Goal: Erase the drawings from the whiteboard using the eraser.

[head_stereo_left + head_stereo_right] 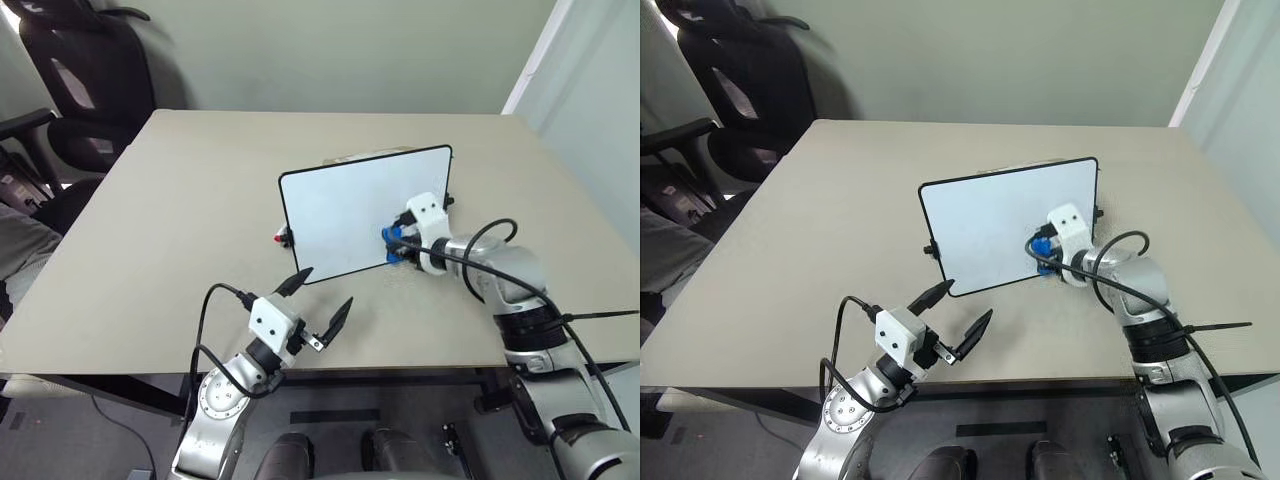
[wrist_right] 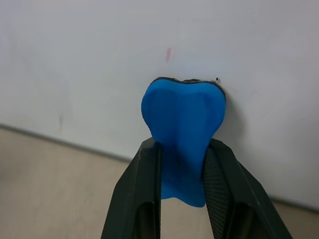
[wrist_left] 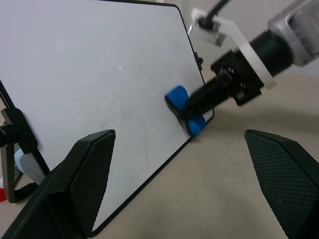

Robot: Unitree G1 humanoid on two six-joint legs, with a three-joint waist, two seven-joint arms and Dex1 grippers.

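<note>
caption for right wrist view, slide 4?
Right gripper presses the blue eraser against the whiteboard.

My head cameras look down over the tabletop (image 1: 150, 250); both wrist cameras face the whiteboard (image 3: 89, 84) close up, sharing its lower corner.

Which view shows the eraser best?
Right wrist view: the eraser sits close up, clamped in the right gripper, its end against the whiteboard. Left wrist view gives a side look; both eye views show a small blue spot.

no readable text or labels; the whiteboard (image 1: 350, 205) seems to bear none.
</note>
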